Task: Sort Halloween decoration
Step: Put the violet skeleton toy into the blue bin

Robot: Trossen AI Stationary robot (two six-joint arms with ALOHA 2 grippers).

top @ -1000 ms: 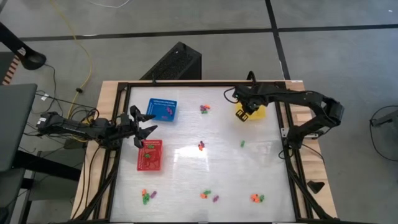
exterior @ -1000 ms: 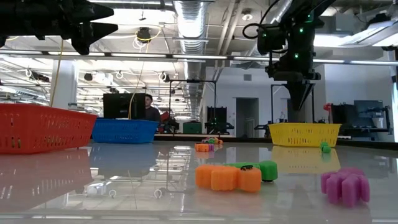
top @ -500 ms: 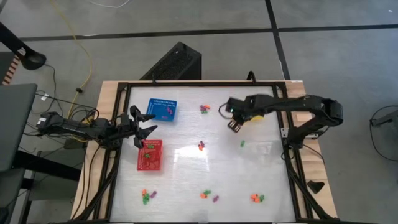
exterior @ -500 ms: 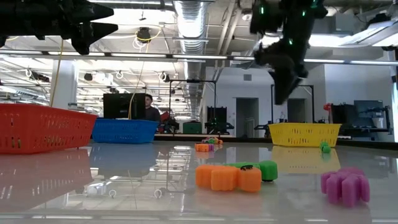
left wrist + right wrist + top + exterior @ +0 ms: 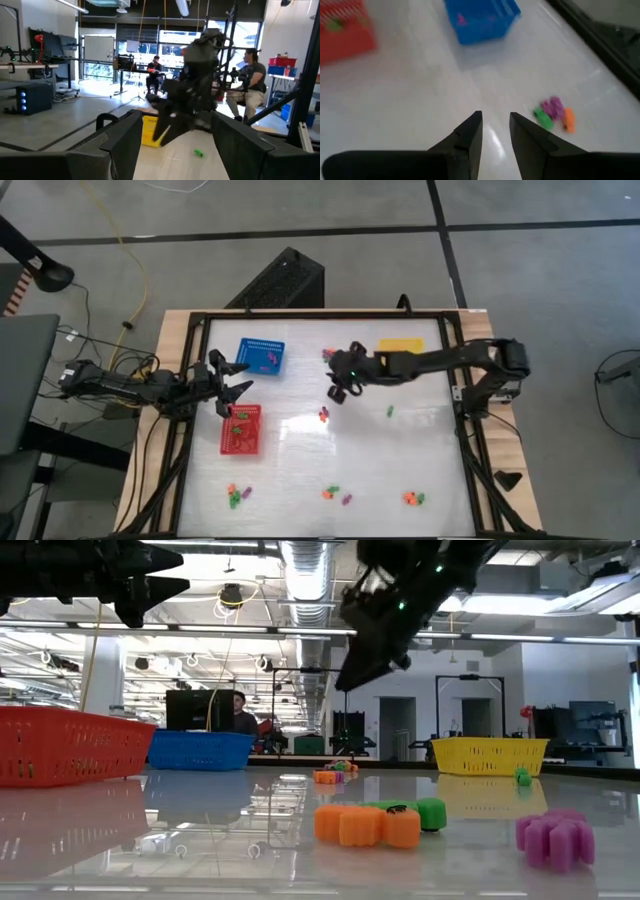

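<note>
Overhead arrangement on the glossy white surface (image 5: 300,460). The right end effector (image 5: 338,392), fingers parted with a narrow gap and holding nothing, hangs above mid-surface; a small cluster of purple, green and orange plastic trinkets (image 5: 552,114) lies just beyond its tips. The blue mesh basket (image 5: 260,357), farther off, holds a pink piece; the red mesh basket (image 5: 240,429) contains a green one. The yellow mesh basket (image 5: 400,346) sits behind this arm, contents unclear. The left end effector (image 5: 232,383), partly spread and empty, hovers between the blue and red baskets.

Motion blurs the right claw (image 5: 345,680) in the low view.
</note>
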